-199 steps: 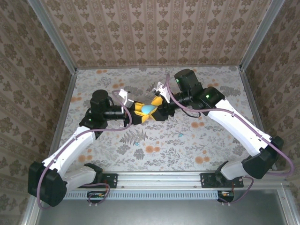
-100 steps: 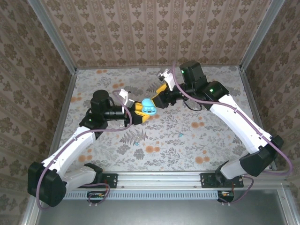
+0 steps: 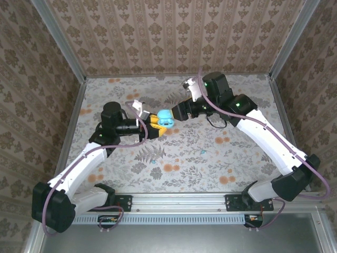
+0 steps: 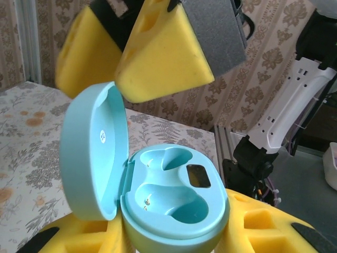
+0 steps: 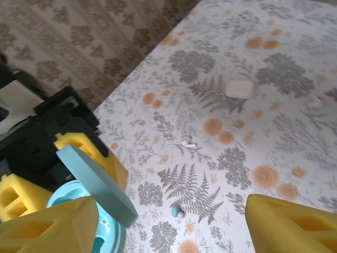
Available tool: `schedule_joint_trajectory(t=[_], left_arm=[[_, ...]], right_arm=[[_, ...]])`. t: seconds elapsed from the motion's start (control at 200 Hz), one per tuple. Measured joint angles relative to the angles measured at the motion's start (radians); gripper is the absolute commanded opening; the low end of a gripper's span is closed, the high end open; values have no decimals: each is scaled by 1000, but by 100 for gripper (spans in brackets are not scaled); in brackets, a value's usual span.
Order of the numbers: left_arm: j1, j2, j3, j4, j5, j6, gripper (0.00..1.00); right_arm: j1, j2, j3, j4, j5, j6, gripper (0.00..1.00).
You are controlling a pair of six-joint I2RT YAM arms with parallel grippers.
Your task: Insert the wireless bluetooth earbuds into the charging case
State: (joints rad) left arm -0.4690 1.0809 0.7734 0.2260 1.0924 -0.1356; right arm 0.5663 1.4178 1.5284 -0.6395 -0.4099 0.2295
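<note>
My left claw (image 3: pixel 157 125) is clamped on the teal charging case (image 4: pixel 174 205), lid flipped up, over the middle of the table (image 3: pixel 210 158). A teal earbud (image 5: pixel 176 212) lies loose on the tabletop, toward the near edge. Right claw (image 3: pixel 175 113) hangs wide, just beside the lid.

Charging case (image 4: pixel 174 211): between the left gripper's (image 3: pixel 158 123) fingers, over the table's (image 3: pixel 210 163) middle.
Lid (image 4: pixel 93 153): upright, hinged on the case's far side.
Right gripper (image 3: pixel 172 115): just right of the case, jaws apart.
Earbud (image 3: pixel 153 162): on the table, nearer the arm bases, well apart from the case.
</note>
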Motion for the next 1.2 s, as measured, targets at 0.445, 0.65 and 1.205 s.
schedule_joint_trajectory(t=[0.445, 0.65, 1.205], left_arm=[[5, 1, -45, 60, -2, -3, 16], [12, -22, -60, 57, -17, -3, 16], [219, -154, -106, -105, -128, -3, 15]], right_arm=[[-36, -8, -5, -190, 327, 363, 100], [-225, -201, -302, 19, 167, 501, 100], [63, 122, -281, 27, 272, 443, 68]])
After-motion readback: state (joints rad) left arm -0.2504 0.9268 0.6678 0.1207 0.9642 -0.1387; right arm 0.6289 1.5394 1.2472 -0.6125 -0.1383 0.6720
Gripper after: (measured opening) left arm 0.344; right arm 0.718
